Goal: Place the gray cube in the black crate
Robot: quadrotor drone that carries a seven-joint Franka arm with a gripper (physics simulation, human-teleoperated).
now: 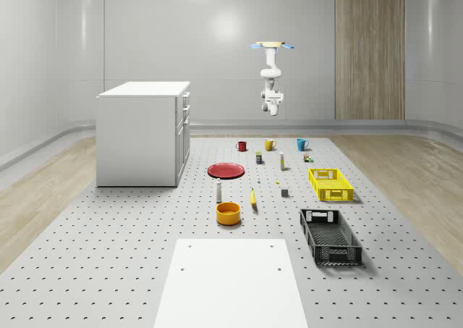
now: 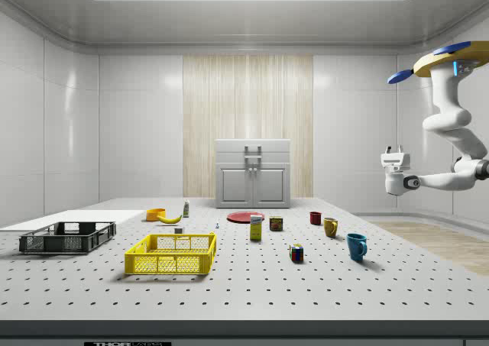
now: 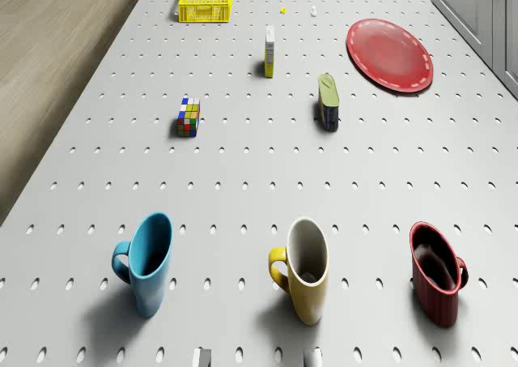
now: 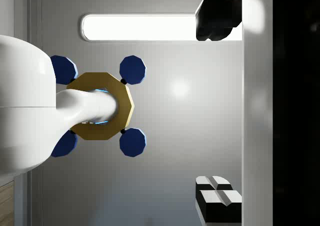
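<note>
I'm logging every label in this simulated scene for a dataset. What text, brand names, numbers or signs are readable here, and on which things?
No text can be read for certain.
Table's front edge: a small strip of lettering in the side view, too small to read.
Yellow box: standing upright, print on its face too blurred to read.
Dark can: label unreadable.
Rubik's cube: coloured squares, no text.
Mugs, crates and plate: no markings.

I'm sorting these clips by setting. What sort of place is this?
Probably a simulated robotics lab: a perforated gray work floor, bare white walls, and test props such as the black crate and three mugs.
</note>
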